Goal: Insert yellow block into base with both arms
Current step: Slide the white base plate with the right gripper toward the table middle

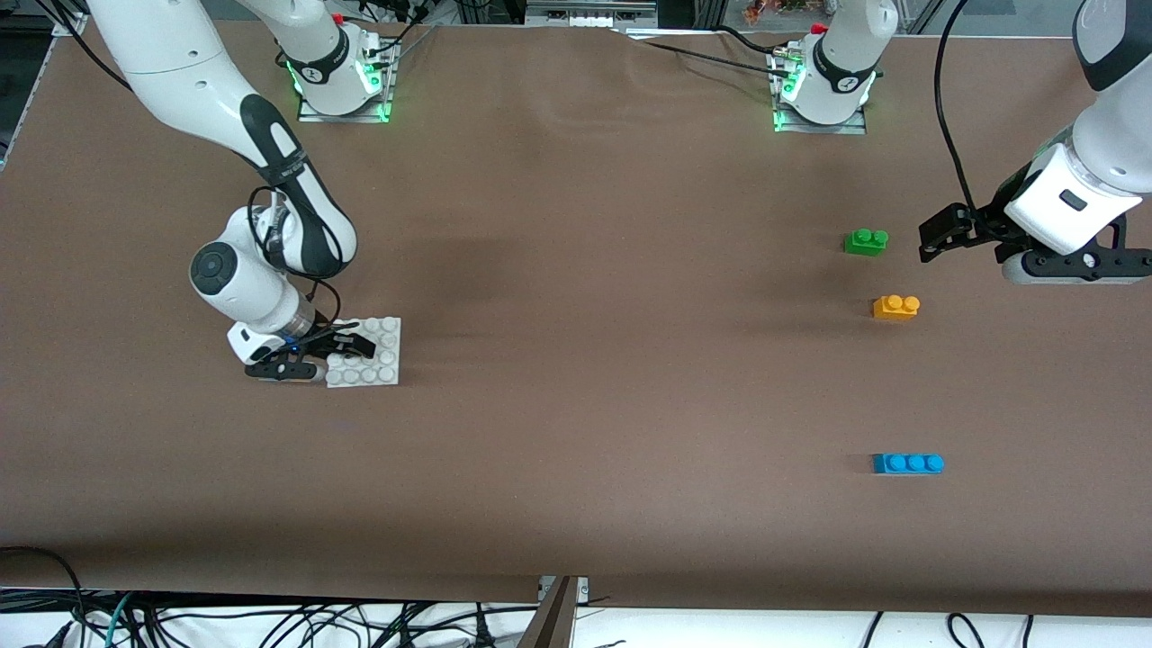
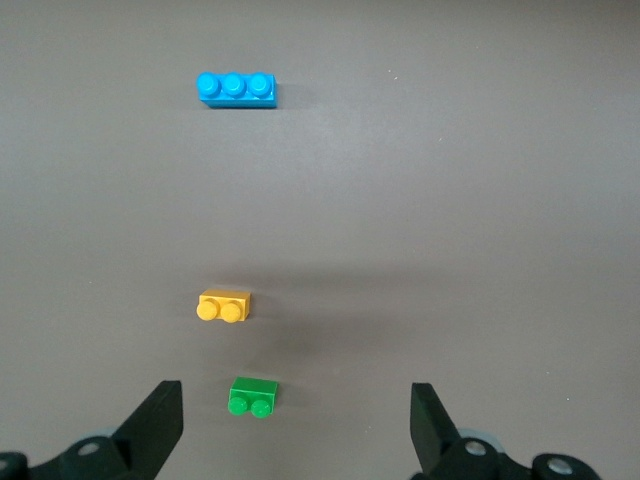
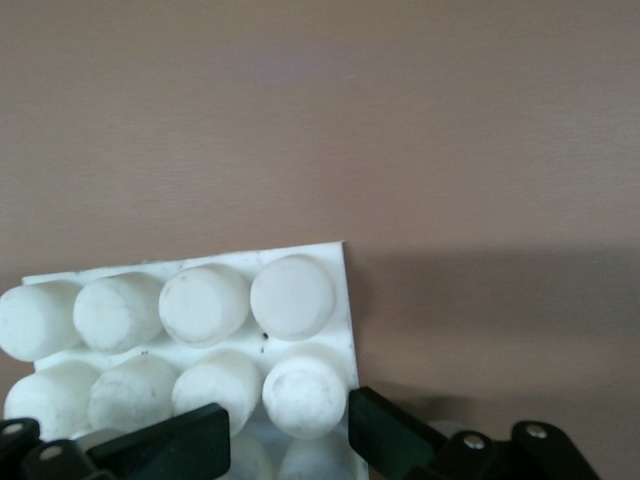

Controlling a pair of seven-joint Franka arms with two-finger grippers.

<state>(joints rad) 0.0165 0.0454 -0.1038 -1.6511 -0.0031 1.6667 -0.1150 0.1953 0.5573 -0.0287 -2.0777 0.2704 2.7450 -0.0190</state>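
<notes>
The left claw (image 1: 936,241) hangs wide open and empty beside the green brick (image 1: 866,241). The yellow block (image 1: 895,307) lies just nearer the camera, long axis along the counter. The right claw (image 1: 346,346) is closing on the base (image 1: 382,346).

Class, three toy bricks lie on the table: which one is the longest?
The blue brick: it has three studs, while the green brick and the yellow block have two each.

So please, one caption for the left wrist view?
Open left gripper over green brick, yellow block and blue brick.
</notes>
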